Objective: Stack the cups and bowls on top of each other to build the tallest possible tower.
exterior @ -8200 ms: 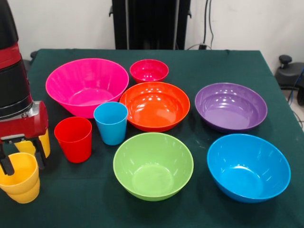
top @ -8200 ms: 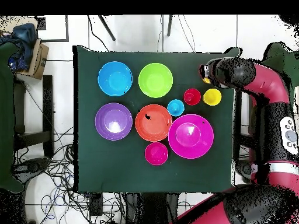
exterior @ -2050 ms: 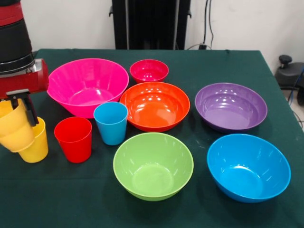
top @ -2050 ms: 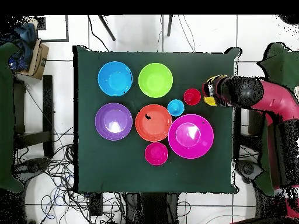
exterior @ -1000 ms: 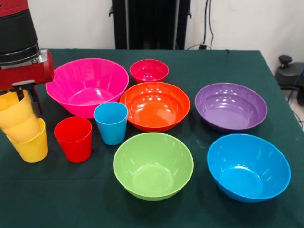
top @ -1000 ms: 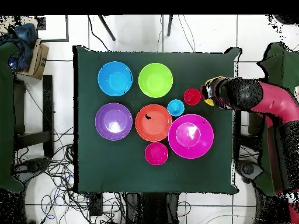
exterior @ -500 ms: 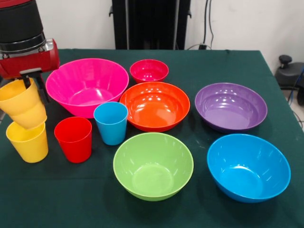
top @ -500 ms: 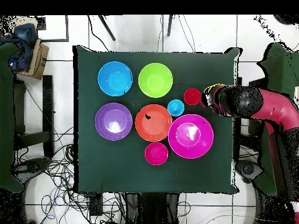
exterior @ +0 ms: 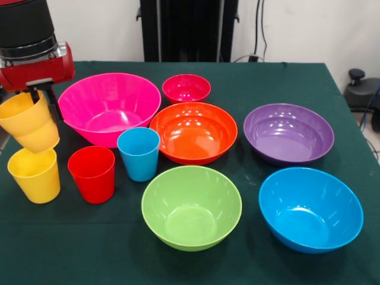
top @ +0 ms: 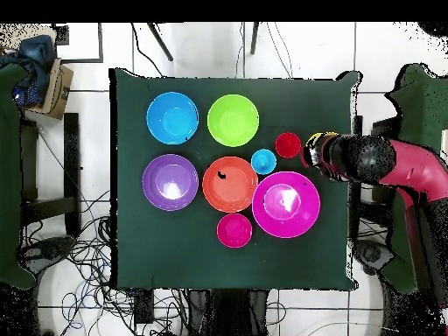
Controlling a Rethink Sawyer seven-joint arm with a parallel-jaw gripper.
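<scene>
Now lifted clear: gripper [exterior: 37,98] clamped on the rim of a yellow cup pair [exterior: 29,127], nested and tilted, raised off the table and held just above the third yellow cup [exterior: 35,175]. Third cup left standing alone at the table's [exterior: 279,77] side edge, red cup [exterior: 92,174] just beside it, light blue cup [exterior: 138,154] next along. Means the nested yellows are still apart from the single one — no tower begun yet; likely a carry toward another piece. Bowls untouched — pink [exterior: 108,107], small pink-red [exterior: 186,88], orange [exterior: 193,132], purple [exterior: 288,133], green [exterior: 191,206], blue [exterior: 310,209]. Overhead, cups under the arm [top: 385,162] mostly hidden; one finger behind the cups, hard to make out.
</scene>
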